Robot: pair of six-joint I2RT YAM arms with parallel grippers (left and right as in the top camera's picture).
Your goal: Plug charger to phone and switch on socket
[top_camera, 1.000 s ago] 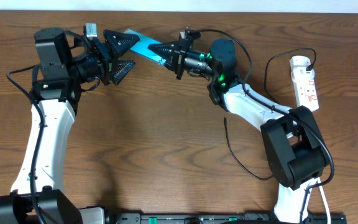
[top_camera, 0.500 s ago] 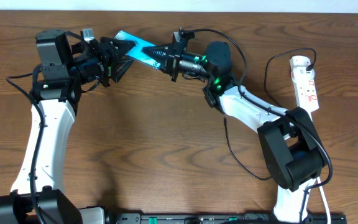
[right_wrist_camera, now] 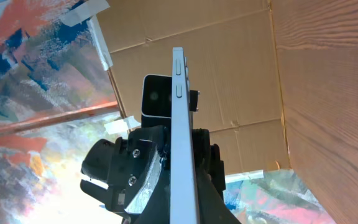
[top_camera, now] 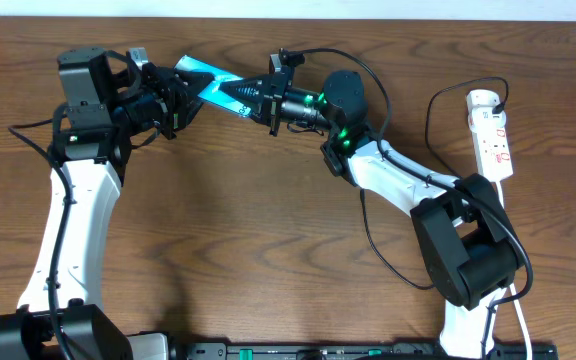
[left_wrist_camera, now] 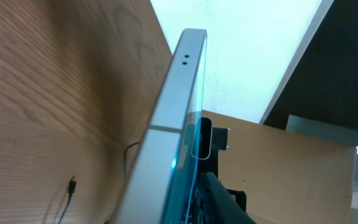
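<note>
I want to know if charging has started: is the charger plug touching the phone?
Apart. The overhead view shows the charger plug lying on the table, a wide gap away from the phone.

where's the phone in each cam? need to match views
Overhead: phone is a slanted cyan strip, upper left of centre.
Left wrist: phone seen edge-on, rising from bottom centre to the top.
Right wrist: phone seen edge-on, a vertical strip down the middle.
Shared landmark: the wooden table, on the left in the left wrist view and on the right in the right wrist view.
</note>
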